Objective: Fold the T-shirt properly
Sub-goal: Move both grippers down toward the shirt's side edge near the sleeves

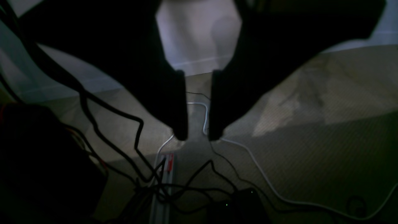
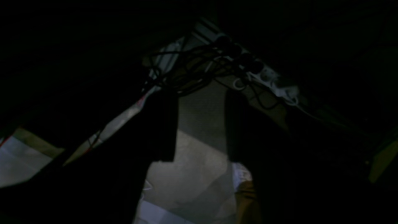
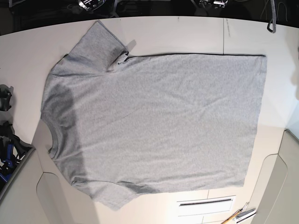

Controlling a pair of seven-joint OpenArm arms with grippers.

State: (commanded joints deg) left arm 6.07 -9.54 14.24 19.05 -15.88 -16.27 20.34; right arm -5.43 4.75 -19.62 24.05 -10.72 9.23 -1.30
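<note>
Both wrist views are dim and show none of the table top. In the left wrist view the left gripper (image 1: 198, 137) is a black outline with its jaws a narrow gap apart and nothing between them; under it lie carpet (image 1: 326, 146), tangled black cables (image 1: 136, 146), a white cable (image 1: 264, 174) and a pale rail (image 1: 161, 199) that runs off the bottom edge. A dark bulk at the lower left cannot be made out. The right wrist view is darker still: the right gripper (image 2: 199, 161) has its jaws set wider apart, holding nothing, above carpet, with a knot of cables and a white power strip (image 2: 273, 81) beyond, and most of the frame is black. In the base view neither gripper shows, only dark arm parts (image 3: 7, 140) cut off at the left and top edges. The T-shirt (image 3: 159, 121) lies spread flat on the white table (image 3: 18, 56), plain side up, collar (image 3: 49, 140) toward the left, hem toward the right, one sleeve (image 3: 96, 44) toward the far edge and the other at the near edge. A shadow darkens its collar end. Near the bottom edge lie a slot in the table (image 3: 205, 202) and a small tool (image 3: 240, 215), partly cut off.
</note>
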